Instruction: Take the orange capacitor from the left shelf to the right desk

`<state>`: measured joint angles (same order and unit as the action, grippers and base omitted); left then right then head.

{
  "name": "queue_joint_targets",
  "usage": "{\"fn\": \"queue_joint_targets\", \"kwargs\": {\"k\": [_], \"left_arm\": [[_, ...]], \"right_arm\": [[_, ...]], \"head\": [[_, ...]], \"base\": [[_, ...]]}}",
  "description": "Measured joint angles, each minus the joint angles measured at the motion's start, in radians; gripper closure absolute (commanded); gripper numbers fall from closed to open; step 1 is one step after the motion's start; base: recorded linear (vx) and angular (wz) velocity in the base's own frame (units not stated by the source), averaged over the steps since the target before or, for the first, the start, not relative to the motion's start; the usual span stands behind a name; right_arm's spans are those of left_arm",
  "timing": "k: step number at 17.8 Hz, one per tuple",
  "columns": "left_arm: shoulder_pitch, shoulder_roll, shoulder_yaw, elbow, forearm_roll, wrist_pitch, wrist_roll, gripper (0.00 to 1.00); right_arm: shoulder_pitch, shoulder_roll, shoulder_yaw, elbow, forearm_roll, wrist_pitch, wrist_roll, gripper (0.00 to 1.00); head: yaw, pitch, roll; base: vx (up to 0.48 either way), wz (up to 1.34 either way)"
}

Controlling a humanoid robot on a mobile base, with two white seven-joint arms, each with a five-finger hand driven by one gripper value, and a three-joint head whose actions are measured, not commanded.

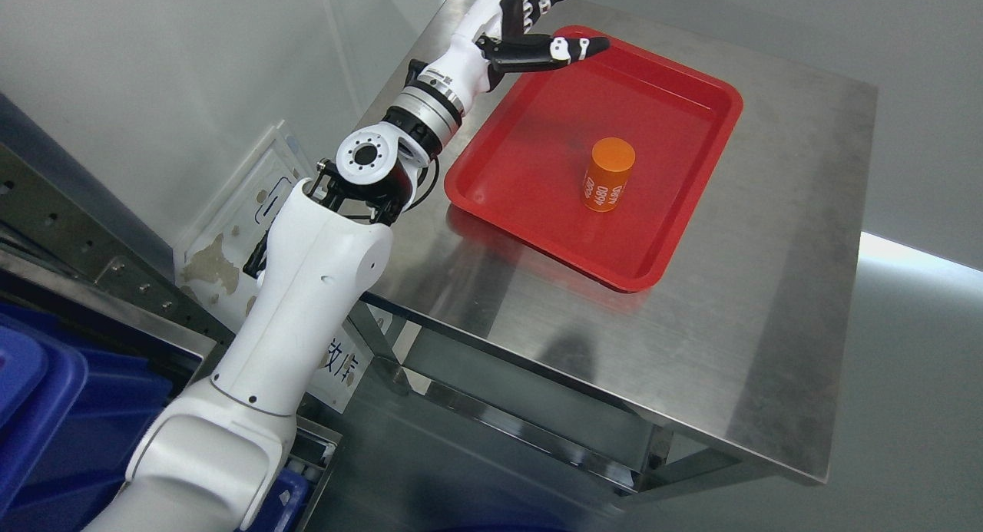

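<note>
An orange capacitor (608,174) with white print stands upright in the middle of a red tray (676,240) on the steel desk (768,325). My left hand (541,21) hovers over the tray's far left corner, well apart from the capacitor. Its fingers are spread and hold nothing; the thumb (564,51) reaches out over the tray's rim. The left arm (307,286) stretches up from the lower left. The right arm does not show.
Blue bins (54,409) sit on the metal shelf at the lower left. A white labelled plate (230,232) leans beside the shelf frame, behind my arm. Grey floor surrounds the desk, with a lower rail under the desk's front edge.
</note>
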<state>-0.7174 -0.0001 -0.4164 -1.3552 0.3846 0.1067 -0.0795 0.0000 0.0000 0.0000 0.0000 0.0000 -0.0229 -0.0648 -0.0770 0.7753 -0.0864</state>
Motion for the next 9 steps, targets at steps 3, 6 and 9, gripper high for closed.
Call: {"fn": "queue_joint_targets", "kwargs": {"k": [3, 6, 9], "left_arm": [[0.091, 0.000, 0.070, -0.089, 0.000, 0.009, 0.032, 0.00], [0.138, 0.000, 0.127, -0.143, 0.000, -0.096, 0.039, 0.00], [0.174, 0.000, 0.184, -0.193, 0.007, -0.017, 0.041, 0.00]], "right_arm": [[0.000, 0.000, 0.000, 0.000, 0.000, 0.000, 0.000, 0.00], [0.000, 0.000, 0.000, 0.000, 0.000, 0.000, 0.000, 0.00], [0.000, 0.000, 0.000, 0.000, 0.000, 0.000, 0.000, 0.00]], "head": [[0.0000, 0.000, 0.000], [0.0000, 0.000, 0.000], [0.0000, 0.000, 0.000]], "base": [[0.000, 0.00], [0.000, 0.00], [0.000, 0.00]]}}
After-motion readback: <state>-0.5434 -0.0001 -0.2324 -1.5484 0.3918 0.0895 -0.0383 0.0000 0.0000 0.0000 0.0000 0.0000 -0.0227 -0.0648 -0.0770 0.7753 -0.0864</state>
